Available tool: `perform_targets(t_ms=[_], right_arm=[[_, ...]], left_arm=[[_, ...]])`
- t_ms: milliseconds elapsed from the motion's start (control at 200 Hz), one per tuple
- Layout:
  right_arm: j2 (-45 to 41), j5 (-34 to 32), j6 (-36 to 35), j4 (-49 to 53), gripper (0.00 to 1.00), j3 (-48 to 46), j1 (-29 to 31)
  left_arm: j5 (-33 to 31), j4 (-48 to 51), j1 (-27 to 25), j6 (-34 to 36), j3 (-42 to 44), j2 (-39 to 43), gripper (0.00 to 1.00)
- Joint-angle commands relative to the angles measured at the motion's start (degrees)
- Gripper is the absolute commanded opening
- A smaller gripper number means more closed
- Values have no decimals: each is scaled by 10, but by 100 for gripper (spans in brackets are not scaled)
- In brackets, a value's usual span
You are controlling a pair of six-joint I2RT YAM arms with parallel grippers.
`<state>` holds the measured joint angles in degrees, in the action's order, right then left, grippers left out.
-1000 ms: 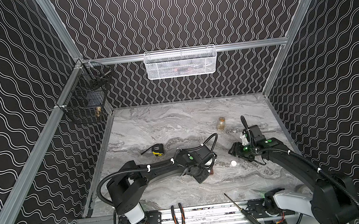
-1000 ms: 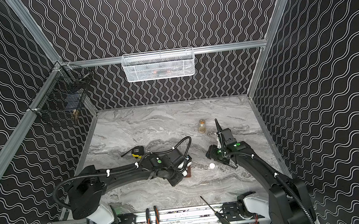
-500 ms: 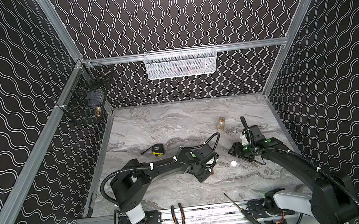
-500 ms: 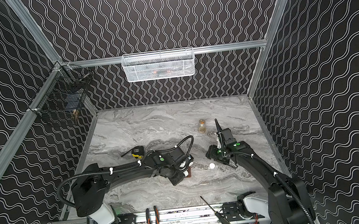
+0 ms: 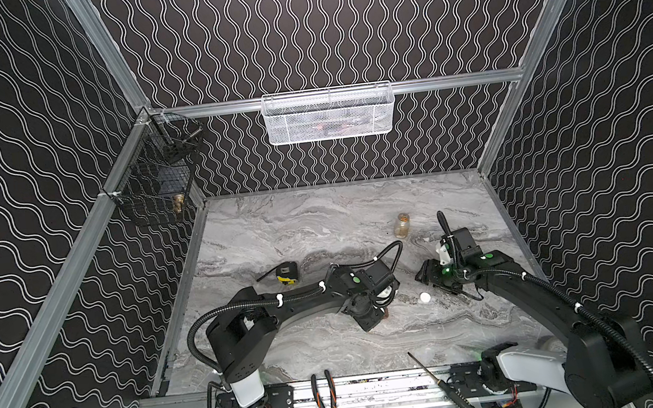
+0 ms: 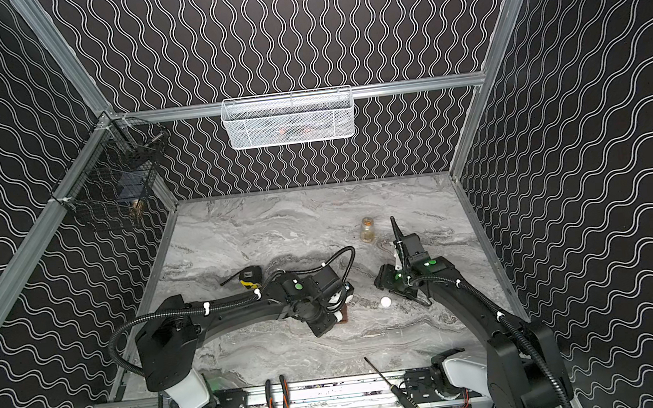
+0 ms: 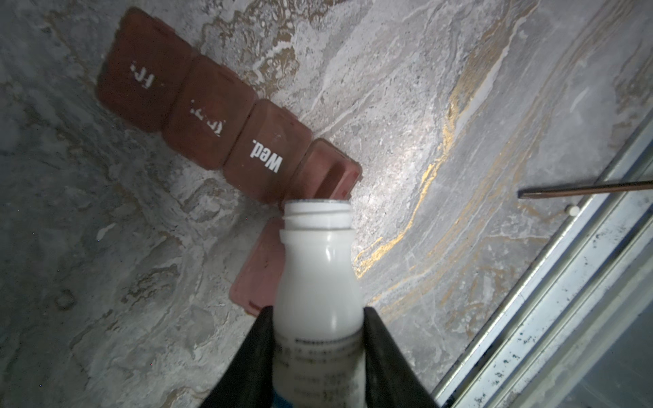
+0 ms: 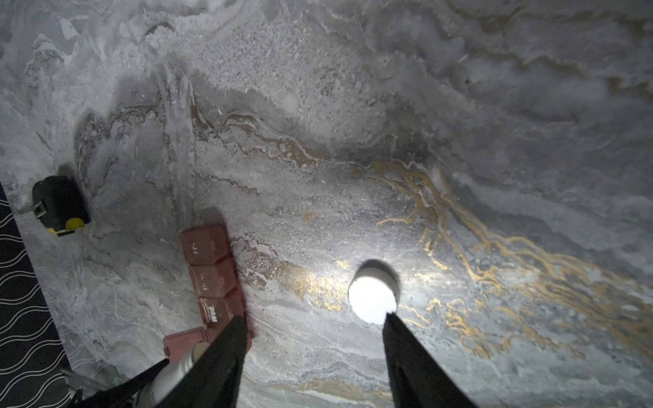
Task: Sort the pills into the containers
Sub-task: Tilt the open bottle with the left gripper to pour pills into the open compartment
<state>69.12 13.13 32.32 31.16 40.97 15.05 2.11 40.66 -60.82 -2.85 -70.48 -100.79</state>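
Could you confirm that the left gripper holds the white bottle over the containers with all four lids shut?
Only three are shut: the left gripper holds the white bottle over the containers, but the end compartment beside Wed. is open, as the left wrist view shows.

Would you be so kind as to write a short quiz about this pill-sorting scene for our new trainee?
1. True or false: the left end effector grips a white bottle with its cap off.
2. How many lids of the containers stand open? A) none B) one C) all four
3. Fill in: the shut lid beside the open compartment reads ___.
Key: 1 true; 2 B; 3 Wed.
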Motion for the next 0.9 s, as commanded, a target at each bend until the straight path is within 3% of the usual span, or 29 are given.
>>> perform_targets(t_ms=[0, 896], right_arm=[[-2, 1, -2, -6, 64, 3, 0], [2, 1, -5, -6, 64, 3, -1]], left_arm=[[3, 21, 0, 10, -10, -6, 0], [0, 50, -6, 11, -41, -28, 0]])
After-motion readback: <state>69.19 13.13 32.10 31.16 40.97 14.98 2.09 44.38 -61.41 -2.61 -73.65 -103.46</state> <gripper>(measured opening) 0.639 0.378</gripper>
